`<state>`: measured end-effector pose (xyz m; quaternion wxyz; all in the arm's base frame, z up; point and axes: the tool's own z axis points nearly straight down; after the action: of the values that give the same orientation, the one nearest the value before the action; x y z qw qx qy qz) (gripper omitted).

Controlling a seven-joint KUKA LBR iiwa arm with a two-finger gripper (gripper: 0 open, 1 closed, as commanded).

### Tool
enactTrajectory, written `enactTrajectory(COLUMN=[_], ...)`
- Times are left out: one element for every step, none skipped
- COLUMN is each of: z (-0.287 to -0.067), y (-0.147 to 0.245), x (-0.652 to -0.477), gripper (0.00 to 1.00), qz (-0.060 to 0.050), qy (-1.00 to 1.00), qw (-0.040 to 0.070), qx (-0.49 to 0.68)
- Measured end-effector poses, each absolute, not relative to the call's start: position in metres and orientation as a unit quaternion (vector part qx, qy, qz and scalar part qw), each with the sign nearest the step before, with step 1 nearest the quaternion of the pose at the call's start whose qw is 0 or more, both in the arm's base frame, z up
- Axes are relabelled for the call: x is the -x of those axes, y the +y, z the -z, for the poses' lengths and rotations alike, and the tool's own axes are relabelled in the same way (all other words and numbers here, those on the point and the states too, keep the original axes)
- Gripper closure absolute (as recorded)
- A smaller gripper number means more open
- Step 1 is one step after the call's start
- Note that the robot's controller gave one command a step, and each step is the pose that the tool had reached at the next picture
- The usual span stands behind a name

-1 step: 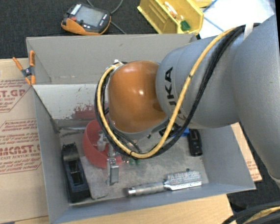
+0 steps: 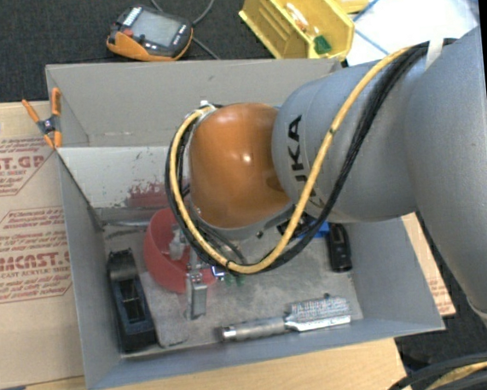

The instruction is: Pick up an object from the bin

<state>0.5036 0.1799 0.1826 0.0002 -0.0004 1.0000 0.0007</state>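
Silver brush point(image 2: 286, 321) lies nearest in the bin point(image 2: 88, 273); behind it the gripper point(image 2: 197, 295) hangs low — open or closed, I cannot tell — just beside the red cup point(image 2: 159, 256). Best centre over the cup's rim before closing, clear of the black box point(image 2: 130, 299).

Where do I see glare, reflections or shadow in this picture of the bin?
In the camera view, a pale highlight glares on the glossy orange wrist cover. A reddish patch, probably a reflection of the red plastic bowl, shows on the wall of the grey metal bin behind it. The floor under the arm looks shadowed, while the silver-handled brush at the front is lit.
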Motion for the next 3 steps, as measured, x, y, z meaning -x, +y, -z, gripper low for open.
enactTrajectory(z=[-0.0683, -0.0719, -0.0729], y=[0.1672, 0.1746, 0.1715], x=[-0.5200, -0.5172, -0.5198], gripper=[0.00, 0.00, 0.00], qz=[0.000, -0.001, -0.001], qy=[1.000, 0.997, 0.999], qw=[-0.004, 0.003, 0.002], qx=[-0.031, -0.075, -0.048])
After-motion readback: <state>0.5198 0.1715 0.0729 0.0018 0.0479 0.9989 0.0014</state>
